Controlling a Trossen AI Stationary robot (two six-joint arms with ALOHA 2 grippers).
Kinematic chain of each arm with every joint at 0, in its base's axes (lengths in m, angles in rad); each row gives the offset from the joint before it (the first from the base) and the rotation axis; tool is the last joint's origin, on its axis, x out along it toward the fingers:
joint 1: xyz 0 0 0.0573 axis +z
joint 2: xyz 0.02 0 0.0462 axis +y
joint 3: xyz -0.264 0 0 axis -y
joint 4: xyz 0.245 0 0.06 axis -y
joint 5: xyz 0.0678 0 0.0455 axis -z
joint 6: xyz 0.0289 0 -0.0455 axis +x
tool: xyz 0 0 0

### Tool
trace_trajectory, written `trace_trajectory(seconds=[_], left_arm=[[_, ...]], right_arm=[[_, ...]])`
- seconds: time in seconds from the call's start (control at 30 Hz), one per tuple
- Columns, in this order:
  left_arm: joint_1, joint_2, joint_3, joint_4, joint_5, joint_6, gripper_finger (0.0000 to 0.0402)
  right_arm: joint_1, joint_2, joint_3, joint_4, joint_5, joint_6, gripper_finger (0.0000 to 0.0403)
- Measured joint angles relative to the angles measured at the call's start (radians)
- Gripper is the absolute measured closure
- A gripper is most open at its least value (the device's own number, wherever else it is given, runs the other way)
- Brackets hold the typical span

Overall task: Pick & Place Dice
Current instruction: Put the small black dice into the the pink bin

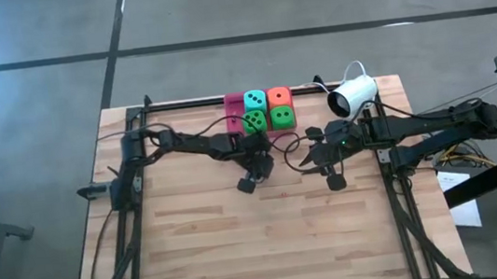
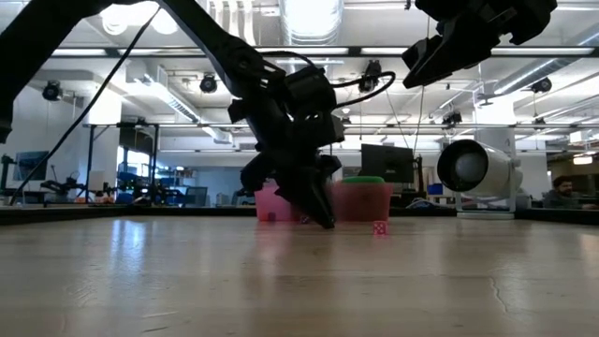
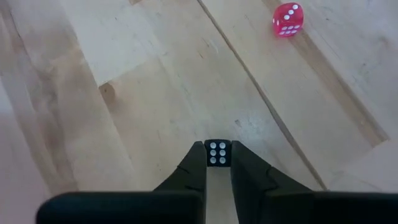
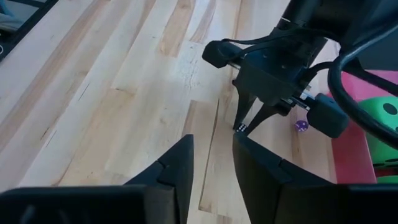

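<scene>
Left gripper (image 3: 217,163): fingers closed on a small black die with white pips (image 3: 217,152), six-face toward the wrist camera, pinched at the fingertips just above the pale wooden plank table (image 3: 124,124). In the high view this gripper (image 1: 254,172) sits near the table's middle, a little in front of the cube cluster. In the low view its tips (image 2: 323,220) point down, close to the tabletop; contact with the surface cannot be told.

Right gripper (image 4: 212,152): fingers parted with a clear gap, nothing between them. It hangs just right of the left gripper in the high view (image 1: 322,164), and high off the table in the low view (image 2: 468,37). Its wrist camera looks across at the left gripper (image 4: 241,127) with the black die at the tips.

Loose on the table: a small translucent pink die with white pips (image 3: 287,19), apart from the left gripper, also seen in the low view (image 2: 379,227); a tiny purple die (image 4: 301,126) just beside the pink tray.

Further back, at the far table edge: a pink tray (image 1: 232,113) with large soft cubes with dark pips, one teal (image 1: 254,100), one orange (image 1: 279,97), two bright green (image 1: 254,121) (image 1: 282,117), packed touching in a two-by-two block.

A white cylindrical camera (image 1: 353,96) stands right of the cubes.
</scene>
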Motion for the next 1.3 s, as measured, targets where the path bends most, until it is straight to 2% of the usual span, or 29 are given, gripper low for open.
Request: trace_trajectory(seconds=[0.23,0.43,0.77,1.07,1.3], left_arm=[[0.002,-0.101,-0.001,-0.037,-0.026,-0.081,0.0351],[0.01,-0.208,-0.001,-0.09,-0.194,-0.101,0.0349],[0.101,-0.253,-0.003,-0.136,-0.332,-0.198,0.0348],[0.241,-0.258,-0.003,-0.146,-0.351,-0.25,0.0348],[0.283,-0.258,-0.003,-0.193,-0.351,-0.255,0.0334]], right_arm=[[0.0,0.0,-0.001,0.0,0.0,0.0,0.0303],[0.0,0.0,-0.003,-0.001,0.0,0.0,0.0298],[0.0,0.0,-0.003,0.003,0.0,0.004,0.0309],[0.0,0.0,-0.003,0.002,0.0,0.004,0.0326],[0.0,0.0,-0.003,0.0,0.0,0.004,0.0326]])
